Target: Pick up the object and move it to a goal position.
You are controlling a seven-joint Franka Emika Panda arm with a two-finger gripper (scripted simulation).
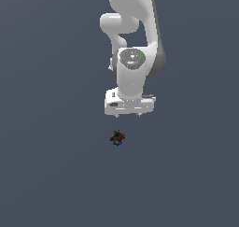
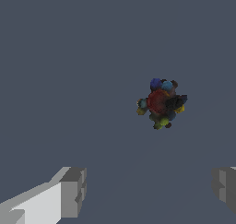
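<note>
So far nothing of the task is done, as I judge it: my gripper (image 2: 147, 191) hangs with its jaws spread wide and nothing between them, and the object (image 2: 161, 103), a small dark lumpy cluster with red, blue and yellow-green blobs, lies alone on the grey floor (image 1: 51, 165), apart from my fingers (image 2: 73, 191). In the exterior view it sits just below my hand, a little toward that view's left. All of it is left: centring over it, descending, closing, lifting and carrying to a goal I see no marker for.
</note>
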